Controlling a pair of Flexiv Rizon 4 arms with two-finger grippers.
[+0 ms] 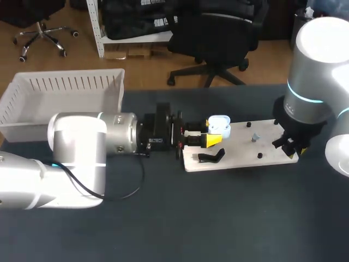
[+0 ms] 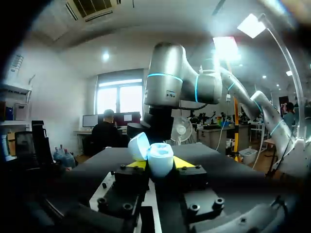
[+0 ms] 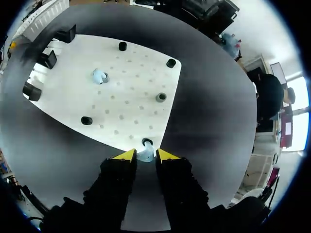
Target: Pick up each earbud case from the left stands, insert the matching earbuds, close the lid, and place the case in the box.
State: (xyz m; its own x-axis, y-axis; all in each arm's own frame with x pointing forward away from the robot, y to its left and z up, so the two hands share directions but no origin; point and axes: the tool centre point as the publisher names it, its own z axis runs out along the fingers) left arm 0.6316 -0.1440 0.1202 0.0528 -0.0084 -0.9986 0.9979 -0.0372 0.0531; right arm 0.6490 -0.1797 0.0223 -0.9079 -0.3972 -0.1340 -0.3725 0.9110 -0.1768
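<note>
My left gripper (image 1: pixel 210 132) is shut on a white earbud case (image 1: pixel 220 127) with its lid up, held over the left end of the white board (image 1: pixel 240 155). In the left wrist view the case (image 2: pixel 161 156) sits between the yellow tips, its lid (image 2: pixel 138 145) tilted back. My right gripper (image 1: pixel 292 147) is at the board's right end. Its wrist view shows the yellow tips (image 3: pixel 146 155) closing on a pale blue earbud (image 3: pixel 145 153) on a black peg. A second earbud (image 3: pixel 99 76) (image 1: pixel 254 137) stands mid-board.
A white slatted box (image 1: pixel 71 73) stands at the back left of the table. A black stand (image 1: pixel 211 157) lies on the board's near left corner. Small black pegs (image 3: pixel 161 97) dot the board (image 3: pixel 131 82), with more black stands (image 3: pixel 48 59) at its far end.
</note>
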